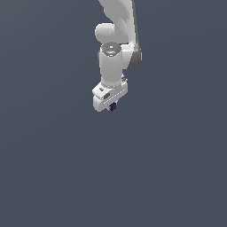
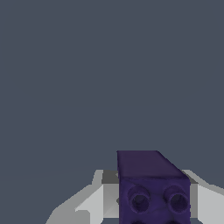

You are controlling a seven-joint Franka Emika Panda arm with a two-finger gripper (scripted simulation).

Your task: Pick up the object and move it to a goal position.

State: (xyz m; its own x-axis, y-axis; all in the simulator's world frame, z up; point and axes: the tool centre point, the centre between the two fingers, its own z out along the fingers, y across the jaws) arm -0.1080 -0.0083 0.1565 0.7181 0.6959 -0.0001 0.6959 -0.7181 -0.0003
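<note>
The object is a tiny dark purple block [image 1: 113, 106] with round studs on one face. In the exterior view it sits just under my white gripper [image 1: 111, 105], held off the grey ground. In the wrist view the block [image 2: 151, 183] fills the space between my two pale fingers [image 2: 94, 199], which press on its sides. My gripper [image 2: 148, 205] is shut on the block. The arm hangs straight down from above. No goal marker shows in either view.
A flat dark grey surface [image 1: 53, 168] fills both views. Nothing else shows on it.
</note>
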